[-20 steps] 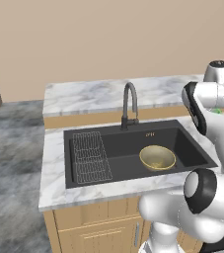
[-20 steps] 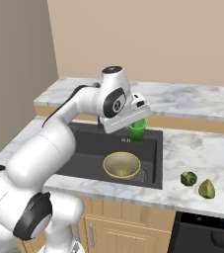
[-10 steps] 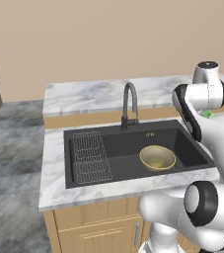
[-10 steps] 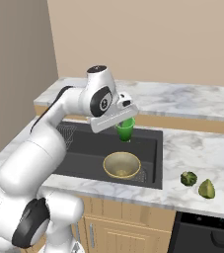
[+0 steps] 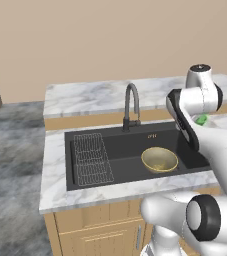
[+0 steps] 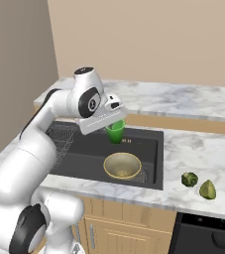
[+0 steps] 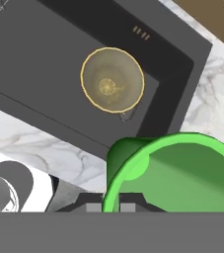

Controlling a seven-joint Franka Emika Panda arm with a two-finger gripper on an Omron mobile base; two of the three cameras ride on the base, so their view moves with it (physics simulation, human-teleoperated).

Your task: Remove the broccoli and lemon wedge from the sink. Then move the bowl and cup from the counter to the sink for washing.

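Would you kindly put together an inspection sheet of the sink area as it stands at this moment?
Surface: white marble counter around a black sink; wire rack at the sink's left end.
Job's things: bowl upright on the sink floor; cup held in the air above the sink; broccoli and lemon wedge side by side on the counter right of the sink.
Clutter: nothing seen.
Grippers: gripper shut on the cup, over the basin.
Cables: nothing seen.
Surroundings: dark curved faucet behind the sink, light wooden cabinets below, beige wall behind.
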